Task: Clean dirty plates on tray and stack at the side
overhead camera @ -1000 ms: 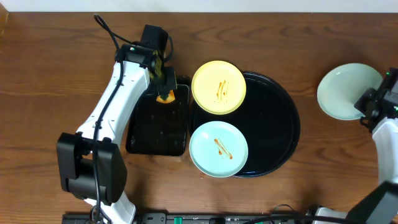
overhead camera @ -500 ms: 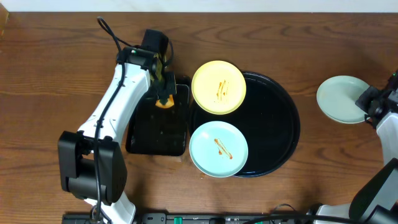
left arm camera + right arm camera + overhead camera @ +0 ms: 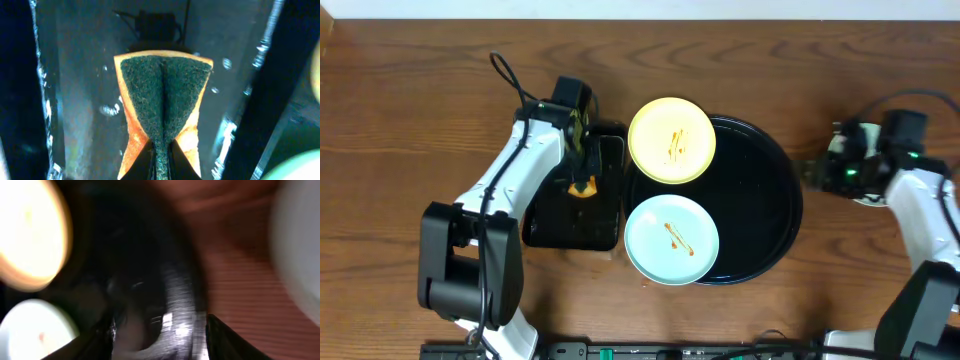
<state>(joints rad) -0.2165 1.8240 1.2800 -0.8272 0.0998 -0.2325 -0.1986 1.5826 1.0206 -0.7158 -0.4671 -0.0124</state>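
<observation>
A pale yellow plate (image 3: 671,140) with orange sauce streaks overlaps the far left rim of the round black tray (image 3: 760,190). A streaked mint plate (image 3: 671,240) lies over the tray's near left rim. Another pale plate (image 3: 300,255) rests on the wood to the right of the tray, mostly hidden under my right arm in the overhead view. My right gripper (image 3: 812,172) hangs open and empty beside the tray's right rim (image 3: 180,305). My left gripper (image 3: 161,150) is shut on an orange-and-green sponge (image 3: 165,95), held over the small black rectangular tray (image 3: 555,225).
The small rectangular tray looks wet, with droplets on its floor (image 3: 80,75). Brown wooden tabletop (image 3: 400,120) stretches to the far left and along the back. The right wrist view is heavily motion-blurred.
My right gripper let go of the pale plate on the right, opened, and swung left to the tray's rim. My left gripper carried the sponge nearer along the rectangular tray.
</observation>
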